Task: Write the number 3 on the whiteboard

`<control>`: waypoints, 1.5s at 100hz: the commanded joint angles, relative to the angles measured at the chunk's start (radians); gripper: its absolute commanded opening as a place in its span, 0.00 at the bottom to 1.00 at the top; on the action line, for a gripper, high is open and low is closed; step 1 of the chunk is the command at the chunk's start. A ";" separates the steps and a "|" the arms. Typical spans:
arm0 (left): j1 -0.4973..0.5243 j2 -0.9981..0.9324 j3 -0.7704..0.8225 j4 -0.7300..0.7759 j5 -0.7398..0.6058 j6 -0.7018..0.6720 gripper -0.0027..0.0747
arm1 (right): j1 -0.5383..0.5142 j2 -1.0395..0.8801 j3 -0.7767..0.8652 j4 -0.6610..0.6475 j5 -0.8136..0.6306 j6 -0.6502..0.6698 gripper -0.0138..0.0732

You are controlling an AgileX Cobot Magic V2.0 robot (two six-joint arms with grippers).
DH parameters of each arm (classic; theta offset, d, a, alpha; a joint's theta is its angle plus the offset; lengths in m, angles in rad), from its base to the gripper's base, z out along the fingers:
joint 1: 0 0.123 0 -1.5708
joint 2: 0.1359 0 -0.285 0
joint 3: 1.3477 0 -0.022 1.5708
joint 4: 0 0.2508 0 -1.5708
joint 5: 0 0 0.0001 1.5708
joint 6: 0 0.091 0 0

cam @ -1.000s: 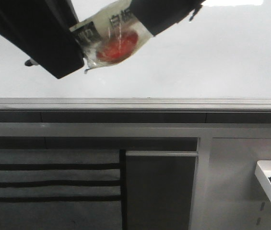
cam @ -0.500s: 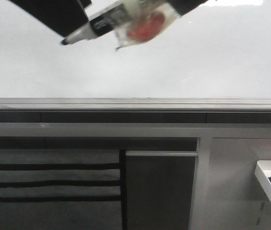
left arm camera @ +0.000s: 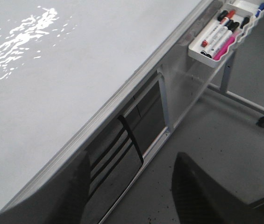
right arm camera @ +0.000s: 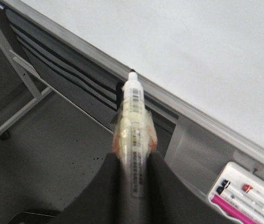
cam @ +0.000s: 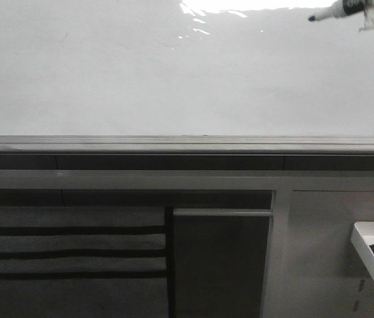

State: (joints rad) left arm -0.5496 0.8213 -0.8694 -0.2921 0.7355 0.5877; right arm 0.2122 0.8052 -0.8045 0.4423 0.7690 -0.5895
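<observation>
One whiteboard [cam: 173, 79] — one marker [right arm camera: 134, 135] in gripper, one white tray [left arm camera: 220, 39] — roughly five markers [left arm camera: 218, 32] inside, exact count unclear. Two grippers.

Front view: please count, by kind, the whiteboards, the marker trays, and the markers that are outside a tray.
whiteboard: 1
marker tray: 1
marker outside the tray: 1, at the top right edge of the view
Total: 3
</observation>
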 commanded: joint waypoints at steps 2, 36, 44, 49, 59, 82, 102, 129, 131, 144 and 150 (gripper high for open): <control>0.013 -0.055 0.047 -0.047 -0.150 -0.021 0.51 | -0.015 -0.013 0.022 0.052 -0.082 0.007 0.11; 0.013 -0.075 0.094 -0.057 -0.189 -0.021 0.51 | -0.011 0.152 -0.130 0.173 0.023 0.007 0.11; 0.013 -0.075 0.094 -0.057 -0.189 -0.021 0.51 | -0.011 0.235 -0.218 0.173 0.069 0.007 0.11; 0.013 -0.075 0.094 -0.057 -0.189 -0.021 0.51 | -0.011 0.287 -0.266 0.176 0.082 0.007 0.11; 0.013 -0.075 0.094 -0.057 -0.191 -0.021 0.51 | 0.004 0.374 -0.354 0.180 0.097 0.009 0.11; 0.013 -0.075 0.094 -0.057 -0.193 -0.021 0.51 | 0.153 0.501 -0.469 -0.080 -0.042 0.215 0.11; 0.013 -0.075 0.094 -0.057 -0.193 -0.021 0.51 | 0.152 0.596 -0.524 -0.080 -0.091 0.215 0.11; 0.013 -0.075 0.094 -0.057 -0.195 -0.021 0.51 | 0.143 0.664 -0.535 -0.103 -0.172 0.213 0.11; 0.013 -0.075 0.094 -0.057 -0.195 -0.021 0.51 | 0.139 0.667 -0.535 -0.103 -0.177 0.213 0.11; 0.013 -0.075 0.094 -0.057 -0.197 -0.021 0.51 | 0.084 0.662 -0.535 -0.121 -0.160 0.215 0.11; 0.013 -0.075 0.094 -0.057 -0.197 -0.021 0.51 | 0.050 0.652 -0.535 -0.121 -0.106 0.215 0.11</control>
State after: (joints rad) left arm -0.5387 0.7492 -0.7483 -0.3259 0.6107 0.5778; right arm 0.3177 1.5017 -1.3040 0.3545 0.6918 -0.3748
